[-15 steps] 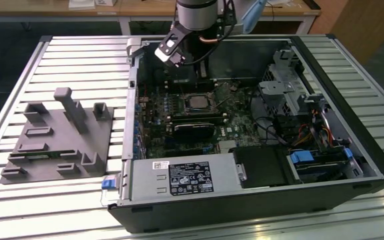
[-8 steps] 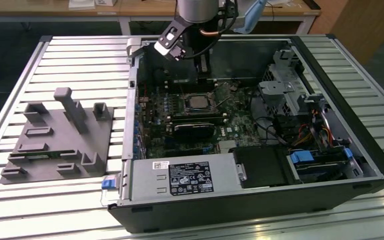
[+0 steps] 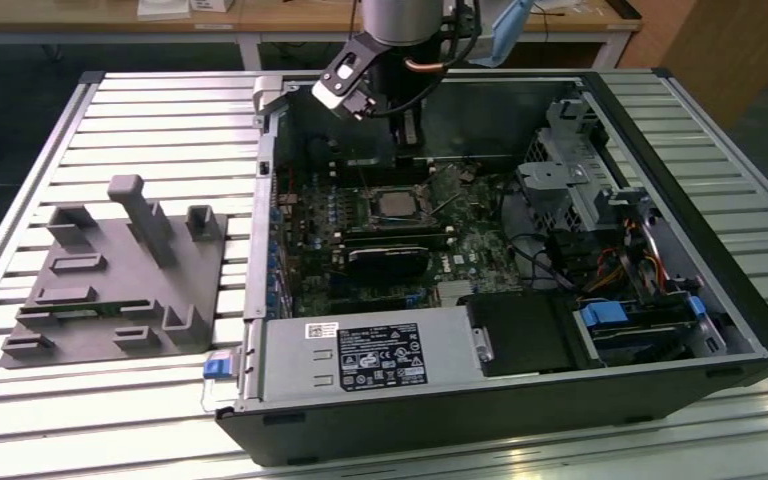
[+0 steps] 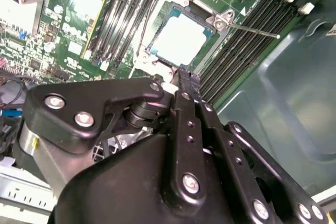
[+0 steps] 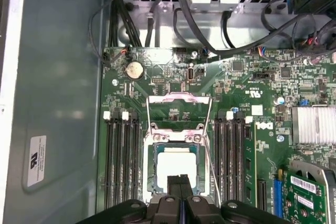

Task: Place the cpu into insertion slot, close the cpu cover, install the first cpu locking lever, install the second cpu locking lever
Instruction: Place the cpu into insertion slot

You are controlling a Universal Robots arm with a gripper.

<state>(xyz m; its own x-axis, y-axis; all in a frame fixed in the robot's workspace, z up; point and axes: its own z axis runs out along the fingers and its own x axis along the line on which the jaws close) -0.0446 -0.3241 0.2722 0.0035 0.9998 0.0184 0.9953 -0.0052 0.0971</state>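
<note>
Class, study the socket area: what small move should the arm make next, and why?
Probably shift the gripper off the cpu and toward the free edge of the cover, to tip it down. The cpu already lies in the slot, the gripper is shut and empty over the cpu's edge, and the cover is swung open beyond the slot.

You have 1 cpu [image 5: 177, 163], 1 insertion slot [image 5: 148, 174] and 1 cpu cover [image 5: 178, 98]. Count 8 long memory slots [image 5: 111, 161], 4 on each side of the insertion slot. There is also 1 coin battery [image 5: 135, 68], 1 computer case [image 3: 518, 415], 1 grey fixture block [image 3: 117, 275] and 1 gripper [image 5: 180, 180].
</note>
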